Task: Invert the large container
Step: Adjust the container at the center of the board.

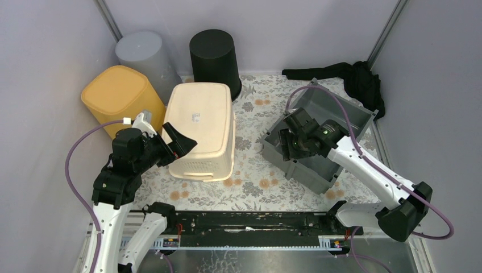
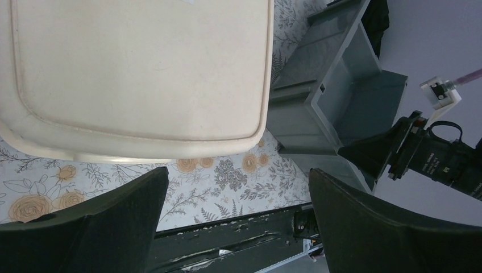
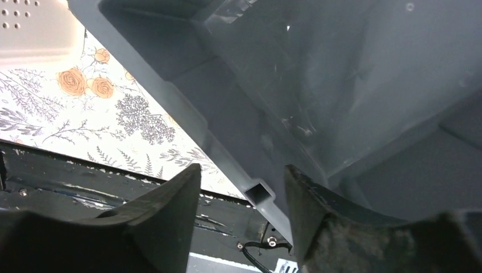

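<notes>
Enclosure: pale lilac walls (image 1: 51, 45) on three sides, with a bench (image 1: 250, 182) covered by a floral cloth of grey leaves and orange roses.
Task item: the large grey plastic rectangular crate (image 1: 301, 173) is on the right half of the bench, set at an angle to the near edge. Its open side faces up, so it is not yet upside down.
Right fingers (image 1: 287, 142): at the crate's near left rim. In the right wrist view the two dark fingers (image 3: 165, 210) are partly spread, one on each side of the rim's edge, with cloth showing between one finger and the rim. They do not clamp it.
Left fingers (image 1: 181, 139): spread wide and holding nothing, just beside the near left side of the cream bin. In the left wrist view the fingers (image 2: 113, 216) frame bare cloth below that bin.
Cream rectangular plastic bin (image 1: 202, 125): left of centre, base up, with a small sticker on the base.
Yellow rounded plastic bin (image 1: 116, 94): far left, base up, touching or nearly touching the cream bin.
Grey cylindrical bin (image 1: 142, 51): back left corner, behind the yellow one.
Black cylindrical bin (image 1: 215, 54): at the back wall, just behind the cream bin.
Black crumpled cloth (image 1: 352, 77): back right corner, behind the crate.
</notes>
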Robot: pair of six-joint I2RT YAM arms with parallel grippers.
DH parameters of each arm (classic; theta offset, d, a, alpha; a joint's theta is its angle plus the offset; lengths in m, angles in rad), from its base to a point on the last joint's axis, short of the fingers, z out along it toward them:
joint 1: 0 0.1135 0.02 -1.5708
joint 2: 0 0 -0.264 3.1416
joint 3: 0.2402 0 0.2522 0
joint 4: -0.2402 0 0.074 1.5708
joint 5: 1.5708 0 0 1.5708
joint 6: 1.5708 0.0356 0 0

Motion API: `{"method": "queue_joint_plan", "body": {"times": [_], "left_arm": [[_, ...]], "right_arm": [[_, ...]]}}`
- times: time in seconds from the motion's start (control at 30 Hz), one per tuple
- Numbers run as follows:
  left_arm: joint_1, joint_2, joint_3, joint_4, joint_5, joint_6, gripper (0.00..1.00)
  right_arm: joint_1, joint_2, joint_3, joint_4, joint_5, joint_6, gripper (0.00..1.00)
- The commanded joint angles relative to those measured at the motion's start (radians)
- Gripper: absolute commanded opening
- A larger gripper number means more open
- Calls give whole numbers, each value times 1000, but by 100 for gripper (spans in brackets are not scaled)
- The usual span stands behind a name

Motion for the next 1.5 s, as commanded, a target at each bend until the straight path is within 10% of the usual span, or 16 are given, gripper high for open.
{"method": "queue_joint_plan", "body": {"times": [0.0,0.4,1.17,1.47], "left_arm": [[4,-6,-4,27,28,-8,100],[4,-22,8,-5,26,10,100],[4,-30,-15,-24,34,59,100],[4,-21,-33,-15,30,64,100]], "right_arm": [[-1,-8,123,-68,73,39,66],[-43,351,493,-83,143,249,90],[-117,582,421,58,67,407,71],[-118,570,389,56,58,328,32]]}}
